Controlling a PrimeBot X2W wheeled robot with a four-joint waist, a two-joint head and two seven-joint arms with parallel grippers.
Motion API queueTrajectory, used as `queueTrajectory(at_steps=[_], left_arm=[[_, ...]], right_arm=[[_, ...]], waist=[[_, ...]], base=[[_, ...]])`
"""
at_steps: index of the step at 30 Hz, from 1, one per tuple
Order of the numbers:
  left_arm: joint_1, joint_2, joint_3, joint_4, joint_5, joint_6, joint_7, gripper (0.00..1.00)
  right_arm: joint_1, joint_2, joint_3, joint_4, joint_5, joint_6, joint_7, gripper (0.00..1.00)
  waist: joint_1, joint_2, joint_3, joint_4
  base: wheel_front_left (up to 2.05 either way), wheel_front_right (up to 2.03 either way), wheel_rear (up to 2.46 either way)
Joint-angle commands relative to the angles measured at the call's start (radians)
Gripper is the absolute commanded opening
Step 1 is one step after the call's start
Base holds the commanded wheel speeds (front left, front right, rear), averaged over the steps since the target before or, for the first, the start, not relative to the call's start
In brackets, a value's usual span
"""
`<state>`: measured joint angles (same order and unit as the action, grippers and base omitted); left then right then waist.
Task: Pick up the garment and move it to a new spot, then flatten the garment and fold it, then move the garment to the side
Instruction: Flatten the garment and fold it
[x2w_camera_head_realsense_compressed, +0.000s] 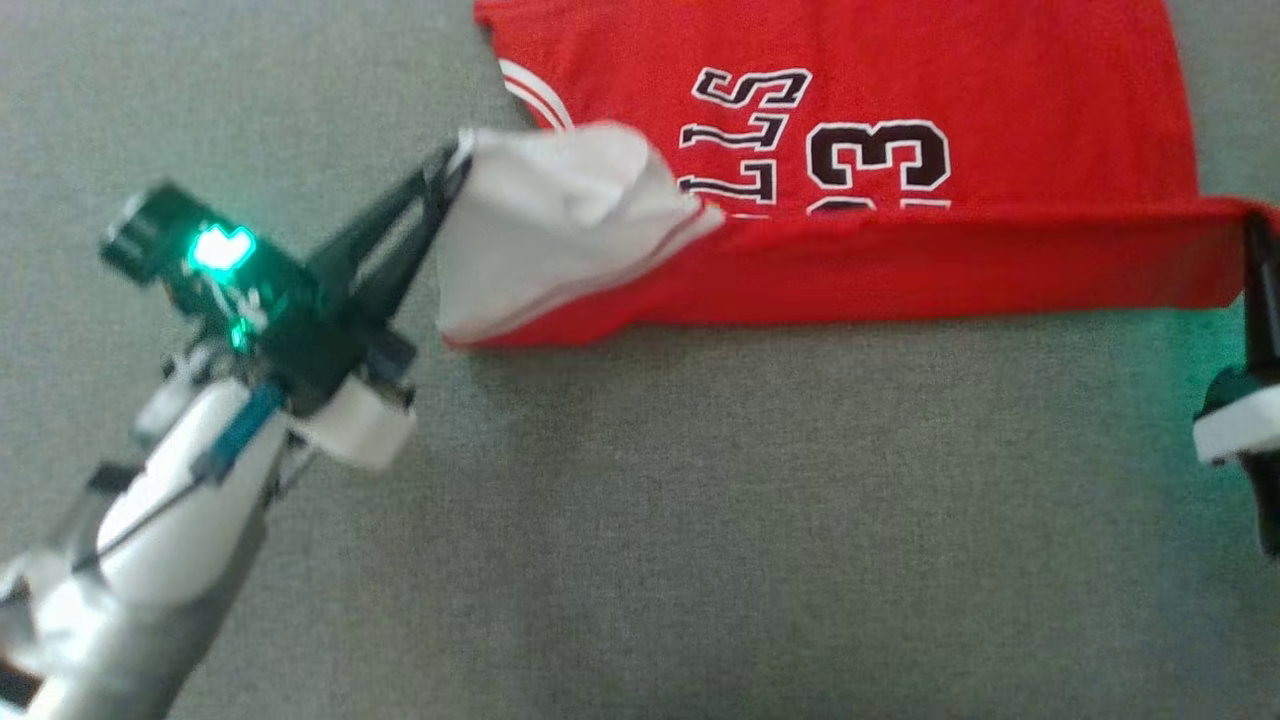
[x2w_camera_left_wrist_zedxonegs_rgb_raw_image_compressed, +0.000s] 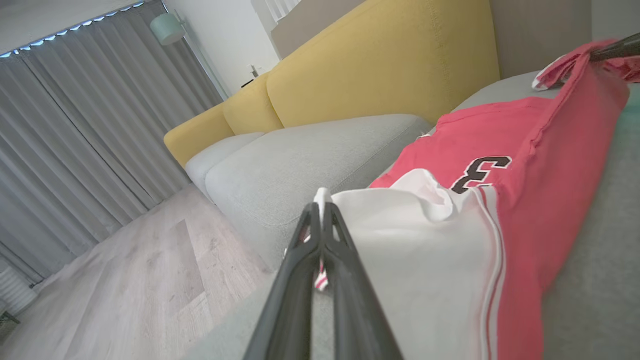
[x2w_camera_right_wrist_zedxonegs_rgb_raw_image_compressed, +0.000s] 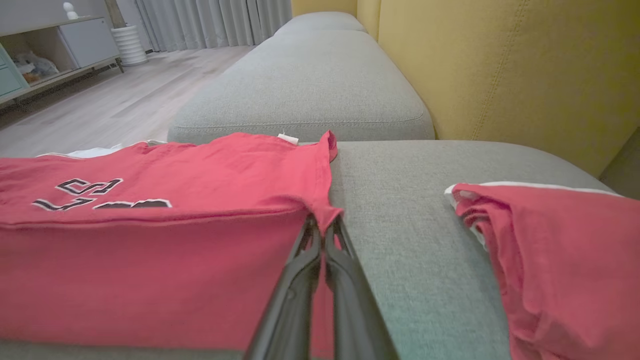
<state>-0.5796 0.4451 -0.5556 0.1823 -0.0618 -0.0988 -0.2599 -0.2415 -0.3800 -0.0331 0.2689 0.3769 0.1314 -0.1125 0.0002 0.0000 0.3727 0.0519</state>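
Note:
The garment (x2w_camera_head_realsense_compressed: 950, 260) is a red jersey with black-and-white print and a white side panel. It lies on the grey sofa seat (x2w_camera_head_realsense_compressed: 700, 520) at the top of the head view. Its near edge is raised and stretched between my two grippers. My left gripper (x2w_camera_head_realsense_compressed: 452, 165) is shut on the white corner, and in the left wrist view the left gripper (x2w_camera_left_wrist_zedxonegs_rgb_raw_image_compressed: 320, 210) pinches that white cloth beside the garment (x2w_camera_left_wrist_zedxonegs_rgb_raw_image_compressed: 530, 165). At the frame's right edge my right gripper (x2w_camera_head_realsense_compressed: 1255, 225) is shut on the red corner. The right wrist view shows the right gripper (x2w_camera_right_wrist_zedxonegs_rgb_raw_image_compressed: 322, 227) clamped on the garment (x2w_camera_right_wrist_zedxonegs_rgb_raw_image_compressed: 150, 260) hem.
Another red cloth (x2w_camera_right_wrist_zedxonegs_rgb_raw_image_compressed: 550, 250) with white trim lies on the seat to the right of my right gripper. The yellow backrest (x2w_camera_right_wrist_zedxonegs_rgb_raw_image_compressed: 500, 65) rises behind the seat. A second grey cushion (x2w_camera_right_wrist_zedxonegs_rgb_raw_image_compressed: 310, 85) lies beyond, with wooden floor (x2w_camera_left_wrist_zedxonegs_rgb_raw_image_compressed: 125, 280) and a cabinet (x2w_camera_right_wrist_zedxonegs_rgb_raw_image_compressed: 75, 40) off the sofa's edge.

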Motion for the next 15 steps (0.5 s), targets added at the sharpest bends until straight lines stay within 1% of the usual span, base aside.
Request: queueTrajectory(at_steps=[1,6,11,12,13,14,15], left_arm=[[-0.066,0.024,0.035,-0.005,0.009,-0.004,-0.002,0.0],[-0.19,0.003,0.017,0.081,0.015,-0.018,-0.002,0.0],[-0.252,-0.01,0.008,0.138,0.018,-0.023,-0.002,0.0],[-0.254,-0.019,0.016,0.144,0.007,-0.022,-0.002,0.19],[-0.252,-0.027,0.024,0.15,-0.002,-0.019,-0.002,0.96],[-0.249,-0.032,0.029,0.151,-0.004,-0.017,-0.002,1.0],[-0.24,-0.037,0.036,0.154,-0.01,-0.01,-0.002,1.0]], right_arm=[[-0.022,-0.032,0.015,-0.017,-0.002,-0.001,0.002,0.0],[-0.102,-0.041,0.036,0.031,-0.001,-0.001,-0.004,0.0],[-0.173,-0.039,0.059,0.083,-0.01,-0.001,-0.025,0.0],[-0.184,-0.034,0.064,0.094,-0.011,-0.001,-0.029,0.12],[-0.195,-0.028,0.066,0.104,-0.012,-0.001,-0.036,0.72],[-0.204,-0.022,0.064,0.114,-0.015,-0.001,-0.046,1.0],[-0.21,-0.015,0.062,0.125,-0.017,-0.001,-0.057,1.0]], waist=[[-0.0002,0.0,0.024,-0.001],[-0.0002,0.0,0.058,-0.006],[-0.0002,0.0,0.079,-0.01],[-0.0002,0.0,0.081,-0.01],[-0.0002,0.0,0.082,-0.011],[-0.0002,0.0,0.081,-0.011],[-0.0002,0.0,0.079,-0.01]], base=[[0.0,0.0,0.0],[0.0,0.0,0.0],[0.0,0.0,0.0],[0.0,0.0,0.0],[0.0,0.0,0.0],[0.0,0.0,0.0],[0.0,0.0,0.0]])
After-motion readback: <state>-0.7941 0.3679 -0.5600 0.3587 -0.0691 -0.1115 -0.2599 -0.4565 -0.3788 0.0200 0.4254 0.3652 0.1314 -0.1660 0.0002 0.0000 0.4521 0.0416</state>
